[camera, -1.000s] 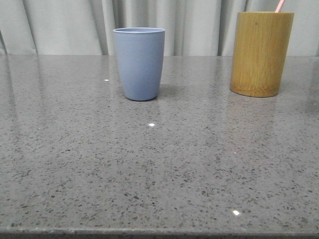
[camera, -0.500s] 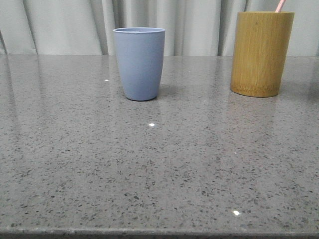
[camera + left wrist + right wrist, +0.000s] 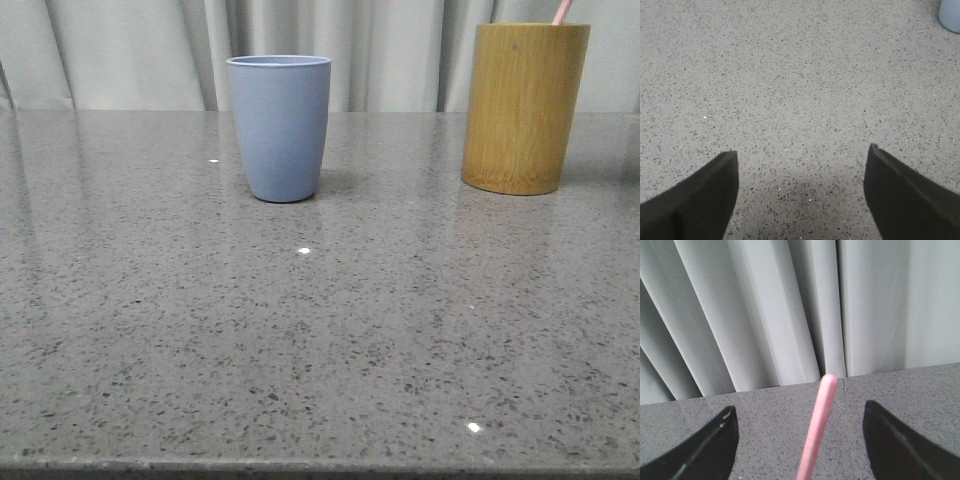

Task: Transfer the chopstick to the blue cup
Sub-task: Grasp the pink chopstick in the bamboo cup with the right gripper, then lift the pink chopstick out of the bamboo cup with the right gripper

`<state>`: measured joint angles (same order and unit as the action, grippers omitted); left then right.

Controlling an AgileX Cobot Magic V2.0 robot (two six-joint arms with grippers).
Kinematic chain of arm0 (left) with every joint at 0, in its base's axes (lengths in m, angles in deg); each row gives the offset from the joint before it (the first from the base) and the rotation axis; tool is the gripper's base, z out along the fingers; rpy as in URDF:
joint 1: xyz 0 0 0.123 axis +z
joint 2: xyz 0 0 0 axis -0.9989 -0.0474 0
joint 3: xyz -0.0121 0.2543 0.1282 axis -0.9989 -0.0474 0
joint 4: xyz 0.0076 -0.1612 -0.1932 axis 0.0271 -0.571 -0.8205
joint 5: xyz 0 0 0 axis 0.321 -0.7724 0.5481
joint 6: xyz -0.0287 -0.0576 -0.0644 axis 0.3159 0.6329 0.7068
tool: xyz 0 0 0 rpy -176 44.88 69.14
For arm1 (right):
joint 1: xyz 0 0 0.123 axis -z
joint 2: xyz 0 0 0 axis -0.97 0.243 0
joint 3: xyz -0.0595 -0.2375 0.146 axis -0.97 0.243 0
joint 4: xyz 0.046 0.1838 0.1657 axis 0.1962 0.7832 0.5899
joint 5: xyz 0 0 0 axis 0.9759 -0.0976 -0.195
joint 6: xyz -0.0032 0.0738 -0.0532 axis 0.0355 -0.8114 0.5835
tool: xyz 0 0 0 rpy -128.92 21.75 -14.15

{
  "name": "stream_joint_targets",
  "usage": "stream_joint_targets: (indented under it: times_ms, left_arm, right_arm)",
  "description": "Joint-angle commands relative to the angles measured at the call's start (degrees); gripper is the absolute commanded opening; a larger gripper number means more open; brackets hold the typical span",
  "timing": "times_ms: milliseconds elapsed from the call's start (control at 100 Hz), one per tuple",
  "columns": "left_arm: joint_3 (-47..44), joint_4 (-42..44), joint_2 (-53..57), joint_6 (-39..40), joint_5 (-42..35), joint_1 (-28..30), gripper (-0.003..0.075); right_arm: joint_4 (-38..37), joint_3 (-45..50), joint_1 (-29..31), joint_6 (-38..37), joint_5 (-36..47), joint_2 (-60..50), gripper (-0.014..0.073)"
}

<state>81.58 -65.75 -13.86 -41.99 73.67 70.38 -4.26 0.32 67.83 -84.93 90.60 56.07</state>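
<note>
While right gripper (image 3: 799, 412) fingers (image 3: 705, 447) spread wide, chopstick (image 3: 816, 432) stands between them, untouched; left gripper (image 3: 800, 155) released.

Grey speckled stone tabletop (image 3: 320, 340), glossy, with a few small bright light glints on it. Pale grey-white pleated curtain (image 3: 140, 50) hangs across the whole back, right behind the far edge.

one blue cup (image 3: 279, 127), one bamboo holder (image 3: 524, 107), one chopstick (image 3: 816, 432)

L gripper (image 3: 800, 170) jaws wide apart, R gripper (image 3: 799, 427) likewise, apparently unloaded
</note>
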Motion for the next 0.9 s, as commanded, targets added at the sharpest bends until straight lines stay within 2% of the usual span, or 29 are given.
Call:
stream_joint_targets:
  times_ms: [0,220,640,890]
  left_arm:
    - [1.38,0.51,-0.22,0.55,-3.91,0.27,0.0514]
    - [1.38,0.51,-0.22,0.55,-3.91,0.27,0.0514]
    - [1.38,0.51,-0.22,0.55,-3.91,0.27,0.0514]
    - [1.38,0.51,-0.22,0.55,-3.91,0.27,0.0514]
  right_arm:
    - [-0.1,-3.08,1.04,0.27,3.04,-0.6,0.0528]
    - [-0.1,-3.53,3.63,0.27,2.53,0.23,0.0528]
    - [-0.1,-4.04,3.63,0.15,4.71,2.52,0.0528]
    - [-0.1,-5.2,3.45,-3.8,3.85,4.12,0.0528]
